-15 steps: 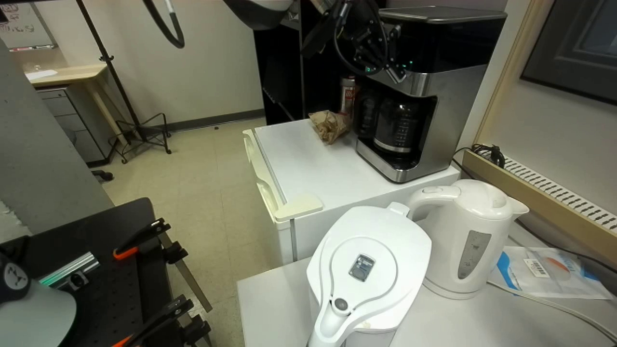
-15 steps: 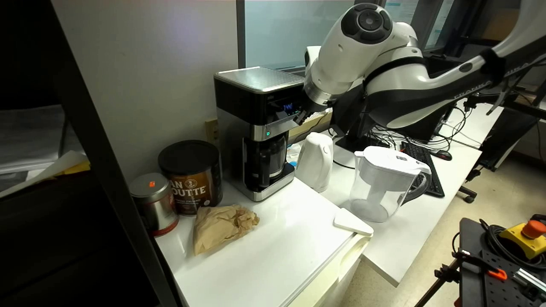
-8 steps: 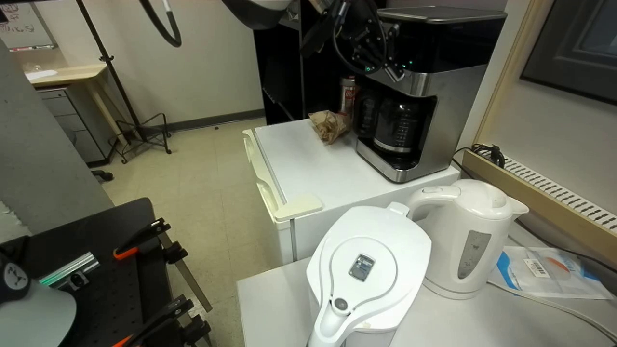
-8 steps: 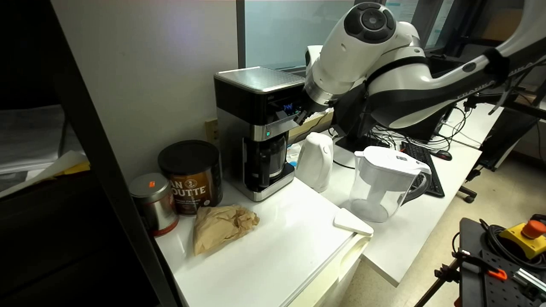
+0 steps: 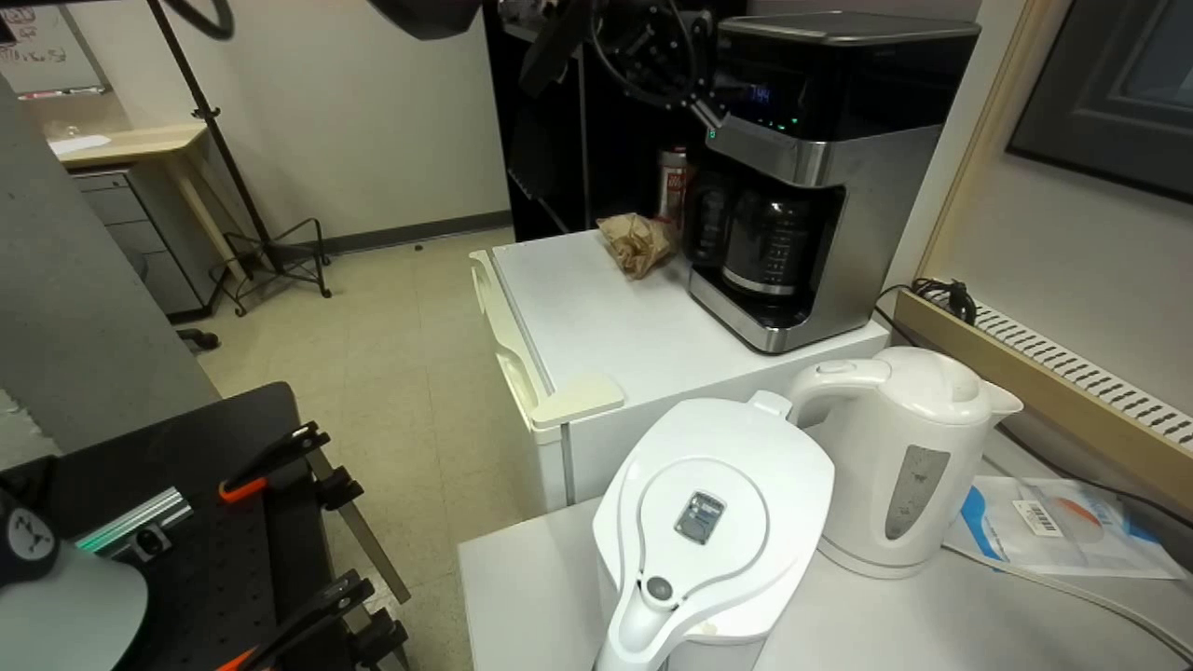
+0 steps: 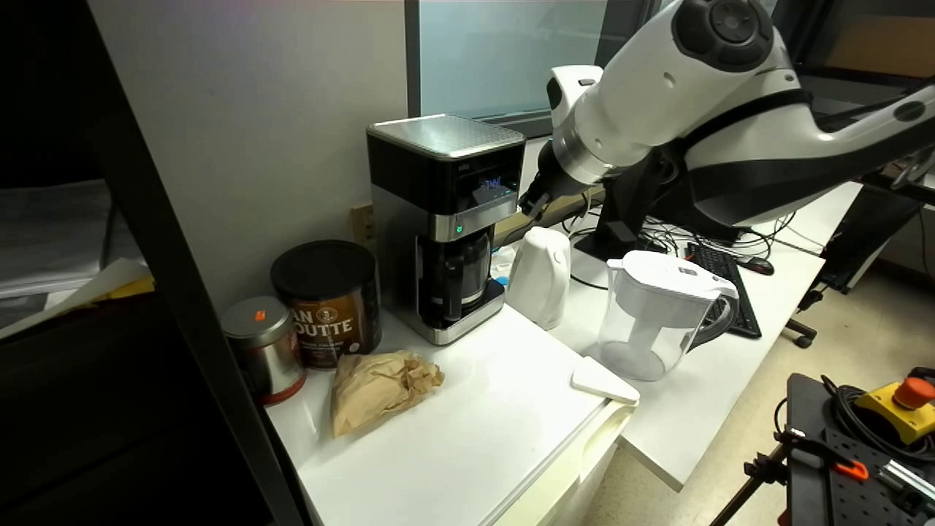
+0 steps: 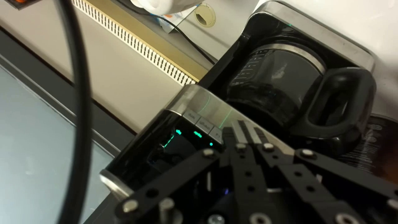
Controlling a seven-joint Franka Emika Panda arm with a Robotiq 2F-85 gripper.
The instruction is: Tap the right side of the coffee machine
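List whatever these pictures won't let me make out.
Wrist view: part of the coffee machine, hidden by the fingers.
Wrist view: most of the white kettle, cut off by the top edge.
In an exterior view: part of the keyboard, behind the jug.
In an exterior view: writing on the whiteboard, too small and blurred.

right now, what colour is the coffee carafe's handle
The carafe handle is black, showing best in the wrist view.
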